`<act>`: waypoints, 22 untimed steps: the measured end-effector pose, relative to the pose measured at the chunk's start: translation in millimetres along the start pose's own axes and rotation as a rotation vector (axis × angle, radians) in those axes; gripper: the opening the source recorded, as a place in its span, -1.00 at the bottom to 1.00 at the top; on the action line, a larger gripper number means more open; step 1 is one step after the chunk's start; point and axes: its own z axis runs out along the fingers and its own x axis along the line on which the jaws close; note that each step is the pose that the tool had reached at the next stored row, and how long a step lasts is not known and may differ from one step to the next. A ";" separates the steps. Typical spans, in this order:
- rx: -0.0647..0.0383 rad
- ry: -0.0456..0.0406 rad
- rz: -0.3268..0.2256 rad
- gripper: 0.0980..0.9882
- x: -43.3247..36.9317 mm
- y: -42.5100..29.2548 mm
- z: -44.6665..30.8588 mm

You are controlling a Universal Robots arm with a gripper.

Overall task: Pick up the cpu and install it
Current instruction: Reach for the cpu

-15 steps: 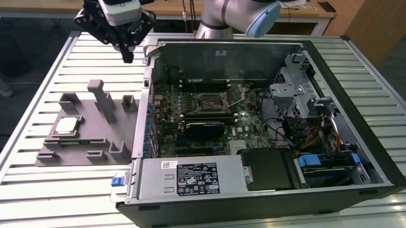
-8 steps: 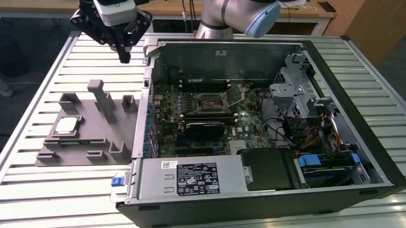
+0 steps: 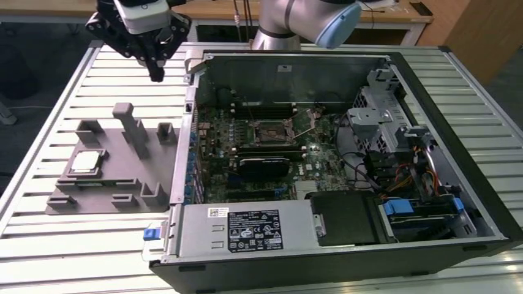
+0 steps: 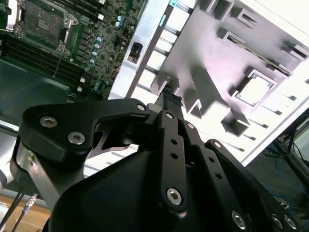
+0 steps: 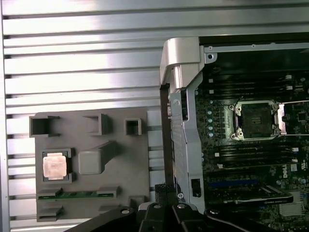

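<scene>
Tool [image 3: 155,76] is pinched closed on nothing, hanging over the table [image 3: 49,239], and the cpu [image 3: 86,161] sits in its pocket on the grey holder [image 3: 122,184] beside the open pc case [image 3: 457,122].

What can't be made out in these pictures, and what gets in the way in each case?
cpu: second wrist view, surface washed out by glare.
Socket: exterior view, contacts too small to tell.
Claw: first wrist view, cut off by the picture's edge.
Motherboard: second wrist view, much of it cut off by the picture's edge.
</scene>
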 end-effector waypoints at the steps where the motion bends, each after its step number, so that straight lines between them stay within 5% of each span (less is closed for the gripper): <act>1: 0.000 0.0000 0.000 -0.98 0.7 -0.1 0.0; 22: 0.000 0.0000 0.000 -0.98 21.8 -1.8 3.1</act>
